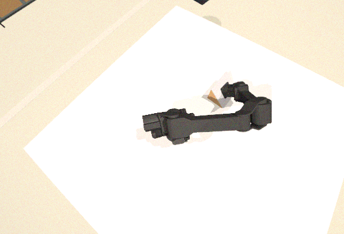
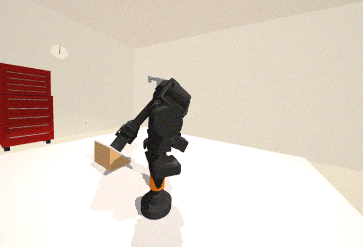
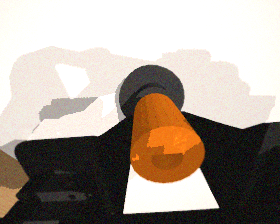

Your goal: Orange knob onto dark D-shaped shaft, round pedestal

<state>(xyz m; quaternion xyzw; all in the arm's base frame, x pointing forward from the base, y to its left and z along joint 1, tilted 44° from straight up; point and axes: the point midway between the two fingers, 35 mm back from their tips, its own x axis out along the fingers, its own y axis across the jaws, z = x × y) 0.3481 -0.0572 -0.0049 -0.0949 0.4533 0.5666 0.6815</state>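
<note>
The orange knob is a tapered-looking cylinder. My gripper is shut on it, with the dark fingers at its sides. The round dark pedestal stands on the white table directly below. The knob's lower end is over the pedestal's narrower top, and I cannot tell how far down the shaft it sits. The shaft and its flat side are hidden. In the top view the arm covers both knob and pedestal.
A tan angular block stands on the white table, close to a dark part of the arm. A red tool cabinet stands beyond the table.
</note>
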